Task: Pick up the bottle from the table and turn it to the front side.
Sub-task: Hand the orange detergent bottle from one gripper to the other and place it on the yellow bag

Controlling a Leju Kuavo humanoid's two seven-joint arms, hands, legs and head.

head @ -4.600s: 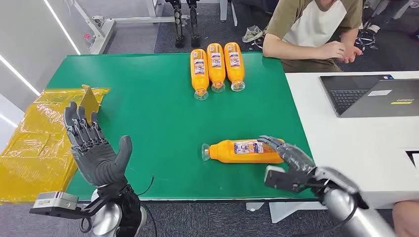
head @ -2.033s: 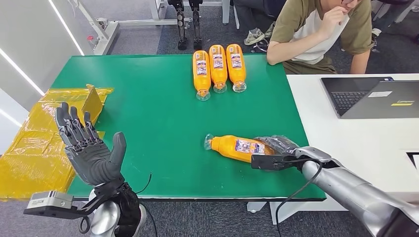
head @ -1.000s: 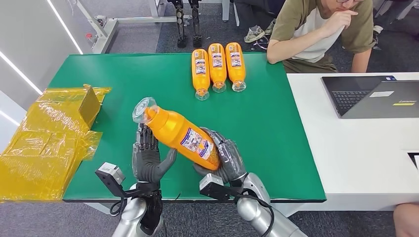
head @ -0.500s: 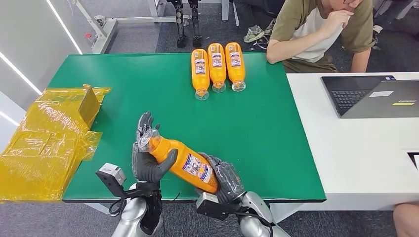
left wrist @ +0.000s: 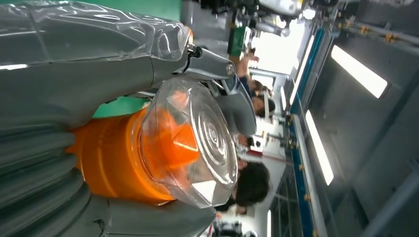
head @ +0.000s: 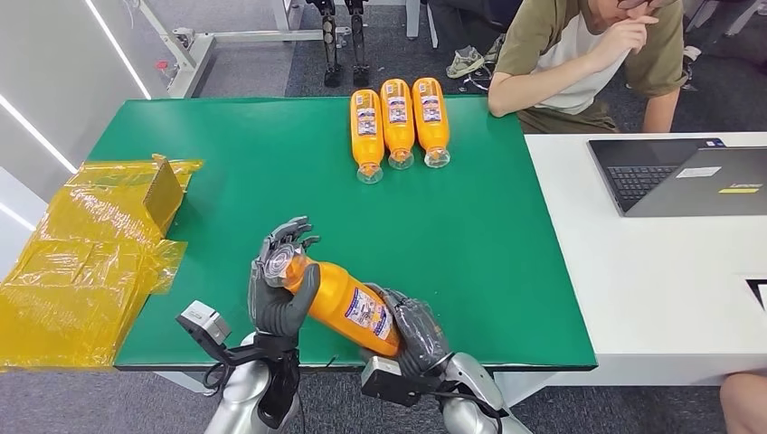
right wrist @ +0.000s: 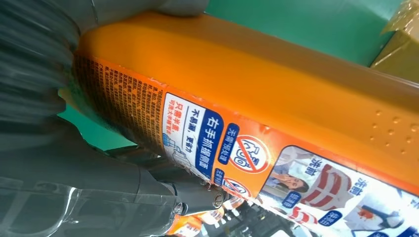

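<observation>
Over green table [head: 226, 181], both hands grip tilted bottle [head: 339, 298].

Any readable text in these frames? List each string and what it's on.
"右手抓握侧面": white on blue, on the label of the held bottle, right wrist view.
Rest of that label: small Chinese print and icons, too fine or blurred to read reliably.
Labels on the three bottles at the table's far edge: too small.
Yellow sticker on the laptop: too small.
</observation>
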